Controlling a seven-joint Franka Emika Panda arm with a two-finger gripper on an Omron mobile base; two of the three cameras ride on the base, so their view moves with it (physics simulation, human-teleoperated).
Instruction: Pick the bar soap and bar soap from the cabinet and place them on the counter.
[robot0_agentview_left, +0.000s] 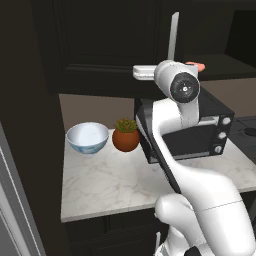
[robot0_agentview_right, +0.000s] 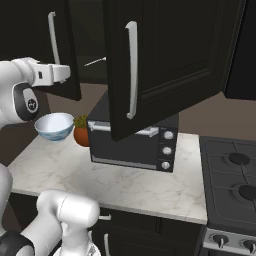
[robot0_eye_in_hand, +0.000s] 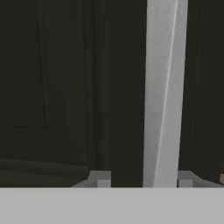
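Note:
The dark cabinet (robot0_agentview_left: 100, 40) hangs over the marble counter (robot0_agentview_left: 115, 185). Its right door (robot0_agentview_right: 165, 65) stands swung open, and its left door (robot0_agentview_right: 67, 55) carries a long silver handle (robot0_agentview_right: 52, 37). My gripper (robot0_eye_in_hand: 143, 179) is raised to the lower end of that handle (robot0_eye_in_hand: 162, 92). It is open, and the bar lies between the fingertips (robot0_eye_in_hand: 100, 178), close to the right one. The white hand (robot0_agentview_left: 143, 72) reaches out level from the elbow. One salmon-pink bar soap (robot0_agentview_left: 196, 65) peeks out on the cabinet shelf behind my arm. A second bar soap is hidden.
On the counter stand a pale blue bowl (robot0_agentview_left: 87, 137), a small plant in a rust-red pot (robot0_agentview_left: 125, 136) and a black toaster oven (robot0_agentview_right: 132, 145). A gas stove (robot0_agentview_right: 235, 175) adjoins the counter on the right. The open right door overhangs the oven.

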